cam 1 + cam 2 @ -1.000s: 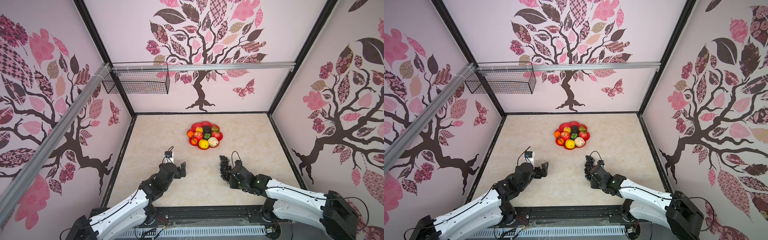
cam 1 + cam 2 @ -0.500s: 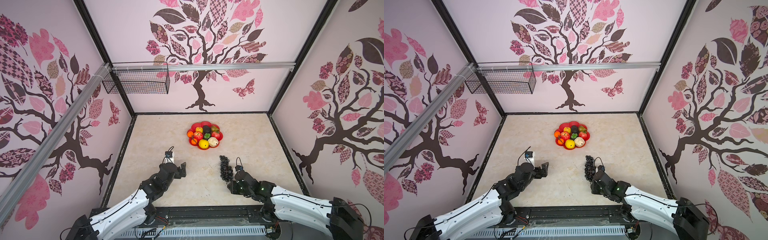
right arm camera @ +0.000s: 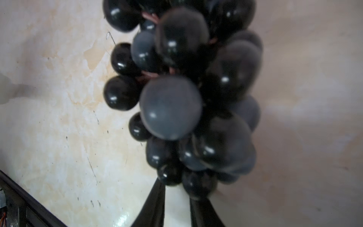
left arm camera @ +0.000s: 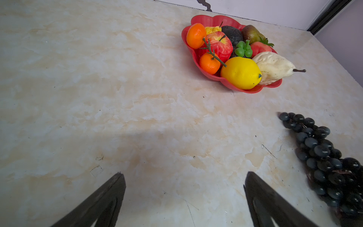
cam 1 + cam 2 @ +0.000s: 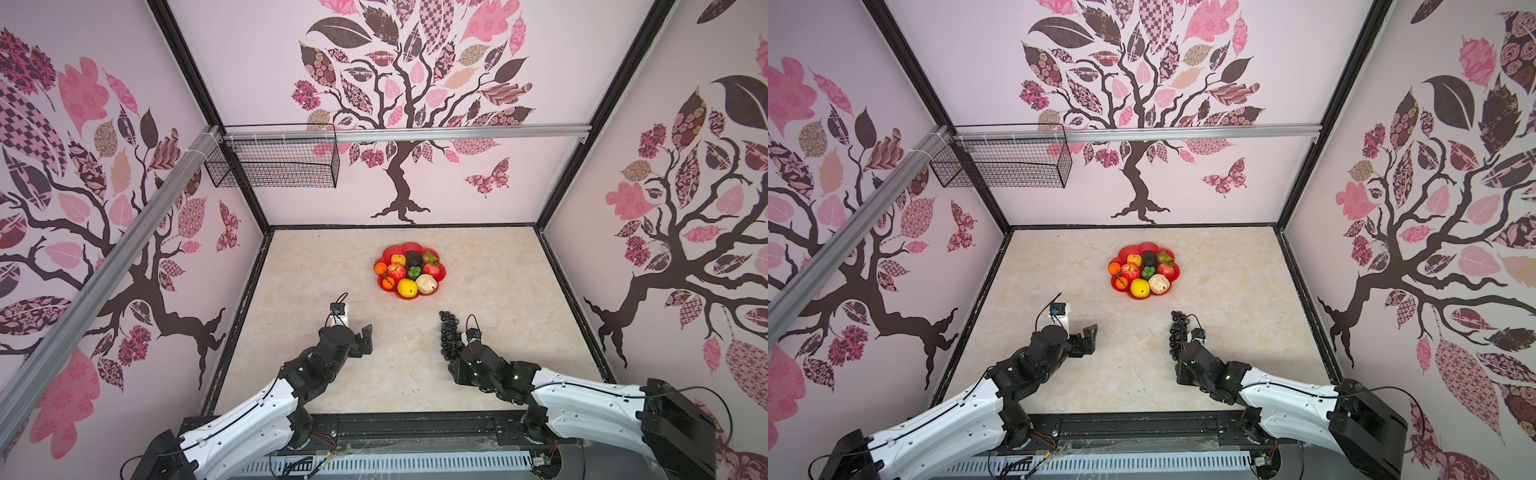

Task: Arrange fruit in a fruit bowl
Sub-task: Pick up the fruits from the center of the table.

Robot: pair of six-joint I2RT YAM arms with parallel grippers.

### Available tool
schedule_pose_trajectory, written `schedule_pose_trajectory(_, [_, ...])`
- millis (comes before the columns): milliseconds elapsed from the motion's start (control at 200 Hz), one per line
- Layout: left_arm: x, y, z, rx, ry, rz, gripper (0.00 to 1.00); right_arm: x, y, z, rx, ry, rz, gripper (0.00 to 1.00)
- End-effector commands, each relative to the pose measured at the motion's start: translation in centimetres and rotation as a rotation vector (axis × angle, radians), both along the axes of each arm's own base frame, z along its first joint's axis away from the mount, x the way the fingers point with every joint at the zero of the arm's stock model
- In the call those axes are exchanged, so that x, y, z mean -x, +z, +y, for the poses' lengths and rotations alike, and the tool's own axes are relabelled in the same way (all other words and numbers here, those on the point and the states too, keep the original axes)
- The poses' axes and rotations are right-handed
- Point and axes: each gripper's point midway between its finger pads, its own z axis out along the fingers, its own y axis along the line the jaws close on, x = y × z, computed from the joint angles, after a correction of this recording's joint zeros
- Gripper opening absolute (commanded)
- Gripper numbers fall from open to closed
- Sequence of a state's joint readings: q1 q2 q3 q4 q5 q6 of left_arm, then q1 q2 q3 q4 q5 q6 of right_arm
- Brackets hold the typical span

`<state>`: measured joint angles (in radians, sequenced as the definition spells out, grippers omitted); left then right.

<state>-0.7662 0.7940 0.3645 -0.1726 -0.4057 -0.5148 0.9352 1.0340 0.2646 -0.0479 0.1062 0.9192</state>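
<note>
With the right pincer point(image 3: 176, 189) nearly closed on the grape bunch point(image 5: 450, 336), at 5 o'clock from the fruit bowl point(image 5: 386, 252), lift it clear of the desk point(image 5: 332, 266) before crossing the rim; the left pincer point(image 4: 184, 173) gapes empty

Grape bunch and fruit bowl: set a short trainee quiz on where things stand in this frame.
1. True or false: the grape bunch lies inside the fruit bowl.
2. Which fruit sits beside the cream piece at the bowl's edge nearest the robot? A) lemon B) banana C) pineapple
3. Which arm's tool stands wide open with nothing between its jaws?
Key: 1 false, it is outside the bowl; 2 A; 3 the left tool.
</note>
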Motion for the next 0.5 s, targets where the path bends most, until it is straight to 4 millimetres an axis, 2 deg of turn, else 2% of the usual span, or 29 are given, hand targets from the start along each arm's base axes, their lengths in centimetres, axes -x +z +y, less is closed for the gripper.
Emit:
schedule_pose_trajectory(0, [0.1, -0.3, 0.1, -0.006, -0.006, -0.004, 0.98, -0.5, -0.9, -0.6, 0.067, -0.018, -0.007, 0.22])
schedule_pose_trajectory(205, [0.1, -0.2, 0.2, -0.004, -0.005, -0.007, 0.98, -1.4, -1.6, -2.8, 0.170, -0.109, -0.035, 0.20])
schedule_pose_trajectory(355, [0.1, -0.2, 0.2, -0.006, -0.005, -0.006, 0.98, -2.2, -1.4, -2.6, 0.186, -0.118, -0.068, 0.20])
schedule_pose_trajectory(495, [0.1, -0.2, 0.1, -0.008, -0.006, -0.005, 0.98, -2.8, -1.5, -2.3, 0.216, -0.110, -0.078, 0.16])
